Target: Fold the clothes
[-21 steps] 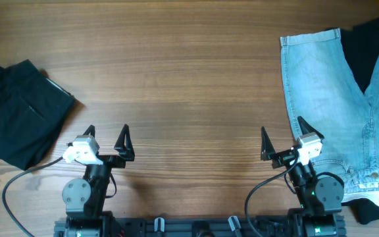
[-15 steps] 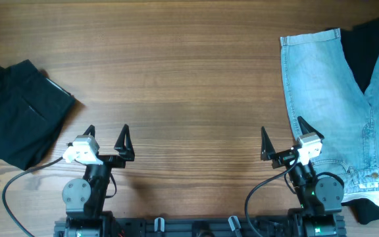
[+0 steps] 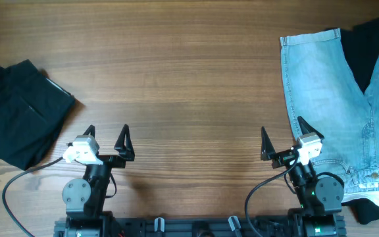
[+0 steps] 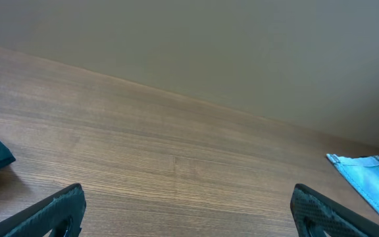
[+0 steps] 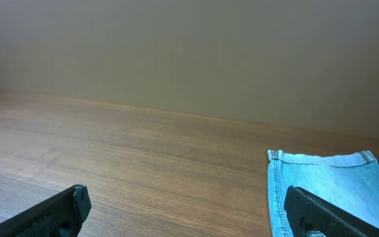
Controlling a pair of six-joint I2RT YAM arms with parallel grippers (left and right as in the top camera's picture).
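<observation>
Right gripper: jaws spread wide, nothing held. Its dark, tapered fingers hang over the worktop. From overhead its outer fingertip overlaps the edge of the denim shorts; whether it touches cannot be told.

Left gripper: set apart from the right gripper across bare wood. Jaws equally wide, empty, touching no cloth.

Denim shorts: pale-blue faded denim, lying flat just beside the right gripper on its outer side.
- Long axis runs from the robot's edge of the worktop to the far edge.
- Leg hems point away from the right gripper; the waistband, with a metal button, lies level with its base.
- Stitched seams and a hemmed leg edge show; the surface is mildly rumpled.
- The second leg is cut off by the picture edge.

Black garment: soft, matt, lying under the shorts. It shows in the gap between the two legs, beyond the right gripper, and again as a dark scrap below the waistband.

Folded black garment: well apart from the right gripper, past the left gripper.
- A thick, roughly square bundle set askew, one corner aimed toward the left gripper.
- Faint seam lines cross its top.

Worktop: brown wood-grain surface, smooth, with the grain running side to side.
</observation>
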